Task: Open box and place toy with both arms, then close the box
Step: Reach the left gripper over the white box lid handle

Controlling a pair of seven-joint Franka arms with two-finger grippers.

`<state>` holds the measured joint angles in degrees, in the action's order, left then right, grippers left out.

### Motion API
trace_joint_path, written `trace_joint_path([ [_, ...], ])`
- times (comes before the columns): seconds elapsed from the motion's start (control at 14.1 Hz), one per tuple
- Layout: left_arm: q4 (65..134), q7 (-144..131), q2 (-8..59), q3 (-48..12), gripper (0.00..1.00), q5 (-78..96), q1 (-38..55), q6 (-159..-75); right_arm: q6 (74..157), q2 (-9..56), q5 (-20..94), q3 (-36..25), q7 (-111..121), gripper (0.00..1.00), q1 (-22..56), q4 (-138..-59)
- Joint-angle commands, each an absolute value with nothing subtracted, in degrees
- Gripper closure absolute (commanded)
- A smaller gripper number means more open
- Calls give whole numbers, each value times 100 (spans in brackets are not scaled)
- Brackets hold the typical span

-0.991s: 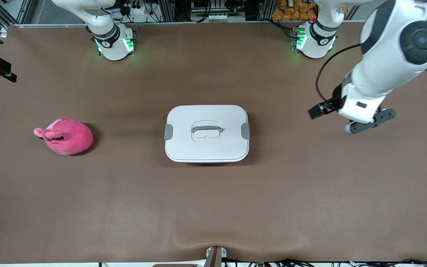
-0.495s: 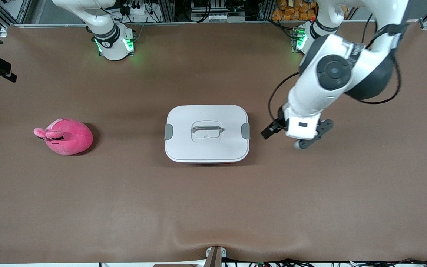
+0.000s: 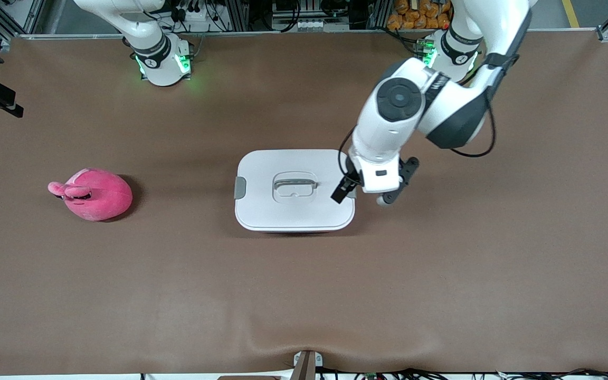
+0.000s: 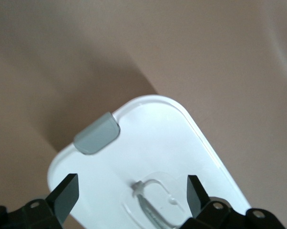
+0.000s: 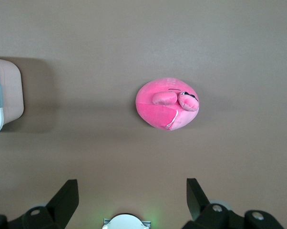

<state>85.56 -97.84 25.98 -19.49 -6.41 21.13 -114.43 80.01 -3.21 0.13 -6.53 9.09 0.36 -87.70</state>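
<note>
- Since a second ago the left arm has swung in from its end of the surface (image 3: 441, 274); left gripper (image 3: 359, 196) now over the box (image 3: 294, 190) edge at the grey side clip (image 4: 97, 133), fingers (image 4: 66, 195) spread wide, holding nothing.
- Box closed, white lid (image 4: 158, 148) on, grey handle (image 3: 295, 184) untouched; it sits mid-surface, partly under the left gripper.
- Pink plush toy (image 3: 93, 194) lies well apart from the left gripper, toward the right arm's end.
- Right gripper (image 5: 129, 202) waits high over the surface, toy beneath its camera, fingers spread, empty.
</note>
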Motion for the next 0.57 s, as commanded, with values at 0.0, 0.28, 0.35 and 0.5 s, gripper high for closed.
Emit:
trace_joint_path([
  [0.0, 8262, -10650, 2864, -1907, 1, -922, 2442, -11496, 7989, -281, 88, -580, 888, 0, -70, -8710],
  [0.28, 8139, -11933, 3137, -1898, 9, -1326, 2724, -11505, 7989, -281, 97, -580, 888, 0, -70, -8710],
  [0.35, 8017, -12223, 3225, -1898, 9, -1388, 2829, -11548, 7989, -273, 97, -580, 888, 0, -79, -8710],
  [0.5, 7797, -12838, 3444, -1855, 13, -1485, 2979, -11619, 7981, -246, 105, -580, 888, 0, -79, -8710],
])
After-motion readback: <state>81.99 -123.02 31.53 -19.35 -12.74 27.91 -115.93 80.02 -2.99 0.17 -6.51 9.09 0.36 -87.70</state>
